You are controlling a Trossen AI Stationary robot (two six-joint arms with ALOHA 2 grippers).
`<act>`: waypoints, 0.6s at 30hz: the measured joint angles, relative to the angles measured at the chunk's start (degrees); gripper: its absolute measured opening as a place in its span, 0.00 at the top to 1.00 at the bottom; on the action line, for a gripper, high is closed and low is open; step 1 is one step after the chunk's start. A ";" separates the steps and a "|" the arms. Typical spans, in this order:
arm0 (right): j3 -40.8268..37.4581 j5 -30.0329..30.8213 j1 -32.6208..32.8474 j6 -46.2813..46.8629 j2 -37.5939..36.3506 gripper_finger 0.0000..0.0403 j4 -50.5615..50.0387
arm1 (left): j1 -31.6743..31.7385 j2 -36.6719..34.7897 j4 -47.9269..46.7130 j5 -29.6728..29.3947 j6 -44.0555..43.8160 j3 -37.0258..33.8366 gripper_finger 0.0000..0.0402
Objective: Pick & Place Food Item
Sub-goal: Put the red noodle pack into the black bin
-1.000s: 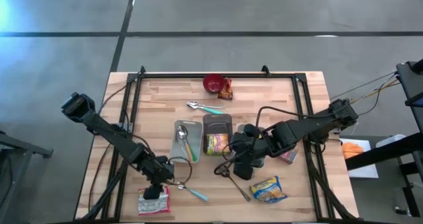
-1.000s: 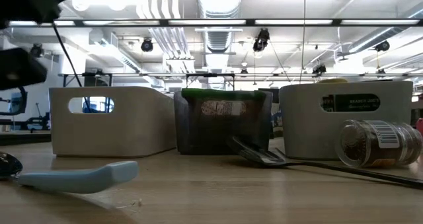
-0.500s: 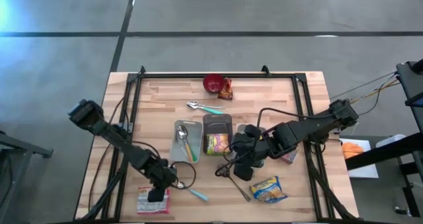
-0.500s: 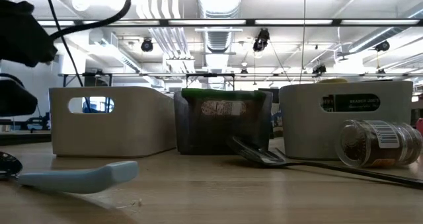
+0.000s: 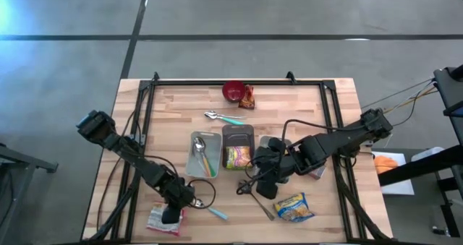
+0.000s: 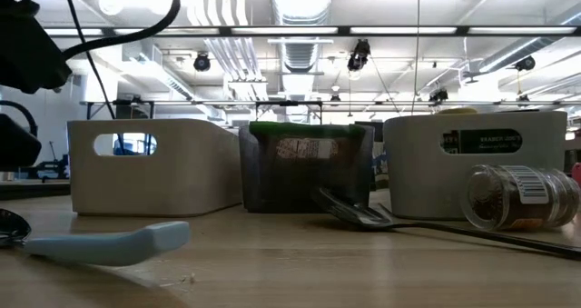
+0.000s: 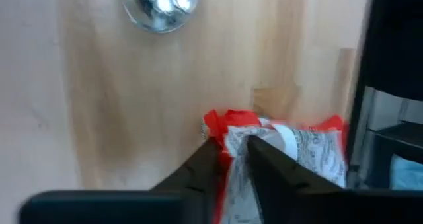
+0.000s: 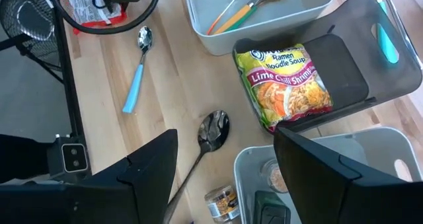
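Note:
A red and white food packet (image 5: pixel 158 222) lies at the table's near left corner, also seen in the left wrist view as the packet (image 7: pixel 301 148). My left gripper (image 5: pixel 170 215) is down on it, with its fingers (image 7: pixel 201 168) closed in on the wrapper. My right gripper (image 5: pixel 264 186) hangs open above the table's middle, over a dark spoon (image 8: pixel 213 128), and touches nothing. A ramen packet (image 5: pixel 236 157) lies in a dark bin (image 5: pixel 237 134). My left gripper pinches a raised ridge of the packet's wrapper (image 7: pixel 236 151) between its two fingers, near the packet's red end (image 7: pixel 221 120). The fingers come steeply from above, slanting toward the near edge. The packet lies on the table, bunched up between the fingers.
A white bin (image 5: pixel 204 155) with utensils stands left of the dark bin, and another white bin (image 8: pixel 317 164) lies under my right arm. A blue-handled spoon (image 5: pixel 215 213), a yellow packet (image 5: pixel 293 207), a jar (image 6: pixel 517 197), a red bowl (image 5: pixel 233 91) and a teal spoon (image 5: pixel 226 118) lie about.
My left gripper has sunk toward the table's near edge, down onto the red and white packet. The packet, flat and wide before, now looks narrower and slightly turned under the fingers. My right arm has kept still.

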 joint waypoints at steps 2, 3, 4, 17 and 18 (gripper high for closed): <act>0.00 0.00 0.00 -0.06 0.00 0.38 -0.04 | 0.02 0.10 -0.08 -0.21 -0.20 -0.11 0.88; -0.02 0.00 0.00 -0.13 0.00 0.38 -0.04 | 0.02 0.10 -0.22 -0.19 -0.22 -0.13 0.92; -0.08 0.00 0.00 -0.11 0.00 0.38 -0.08 | 0.02 0.10 -0.22 0.42 -0.22 -0.13 0.95; -0.11 -0.02 0.69 5.35 0.00 0.38 0.35 | 0.00 -6.95 -0.34 1.94 -4.75 -0.22 1.00; -0.11 -0.02 0.85 6.76 0.00 0.38 0.63 | 0.00 -8.51 -0.29 0.99 -5.75 -0.21 1.00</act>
